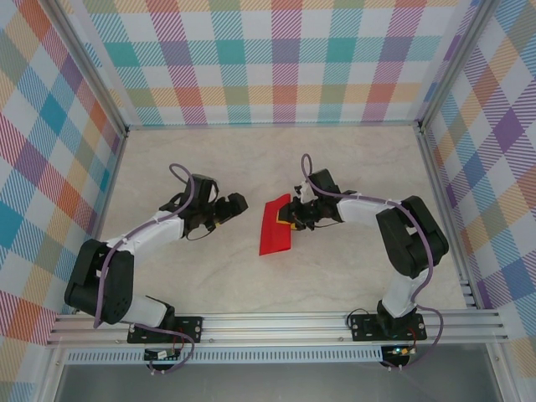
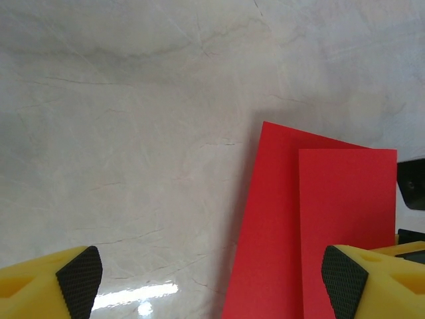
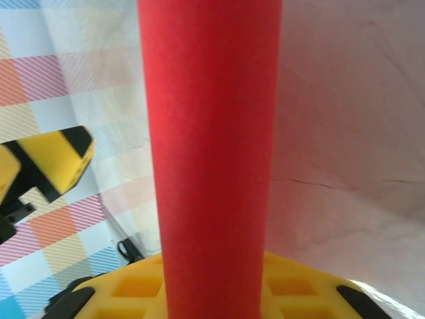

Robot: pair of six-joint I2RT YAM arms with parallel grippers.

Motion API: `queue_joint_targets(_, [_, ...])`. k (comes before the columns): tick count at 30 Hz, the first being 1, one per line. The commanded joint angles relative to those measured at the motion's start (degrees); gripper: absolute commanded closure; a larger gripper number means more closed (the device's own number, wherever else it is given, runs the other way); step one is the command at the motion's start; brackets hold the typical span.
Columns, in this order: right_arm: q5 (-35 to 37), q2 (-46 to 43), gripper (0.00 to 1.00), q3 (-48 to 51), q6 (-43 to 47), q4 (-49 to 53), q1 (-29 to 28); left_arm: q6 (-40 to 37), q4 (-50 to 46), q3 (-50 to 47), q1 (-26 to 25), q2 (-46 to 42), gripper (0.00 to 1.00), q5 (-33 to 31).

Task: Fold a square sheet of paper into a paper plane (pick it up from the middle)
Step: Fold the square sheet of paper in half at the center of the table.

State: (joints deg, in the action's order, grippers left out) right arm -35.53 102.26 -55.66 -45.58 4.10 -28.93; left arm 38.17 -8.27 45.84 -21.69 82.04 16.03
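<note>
One red paper (image 1: pixel 274 230) — right end effector (image 1: pixel 291 219) pinches it; left end effector (image 2: pixel 212 276) gapes.

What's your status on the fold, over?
Left gripper open, short of the red paper. Right gripper shut on its right edge. One flap folded over. Nothing between them.

The top camera looks down from above and behind the arm bases (image 1: pixel 165 328), wide enough to take in the whole table (image 1: pixel 209 276) and its walls (image 1: pixel 276 59). The left wrist camera hangs close over the table, pointing right past its own fingertips (image 2: pixel 80 274). The right wrist camera sits very near the paper (image 1: pixel 275 228), facing left. All three share the paper.
</note>
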Motion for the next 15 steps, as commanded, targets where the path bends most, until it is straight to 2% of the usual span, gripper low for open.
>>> queue_joint_targets(1, [7.0,0.4,0.74,-2.3,4.6,7.9,-0.2,1.2,2.1,0.0,-2.2,1.3,0.14,0.8])
queue_joint_targets(15, [24.7,0.8,0.51,-5.7,6.7,17.8,-2.7,3.4,5.4,0.4,-5.7,5.4,0.19,2.0])
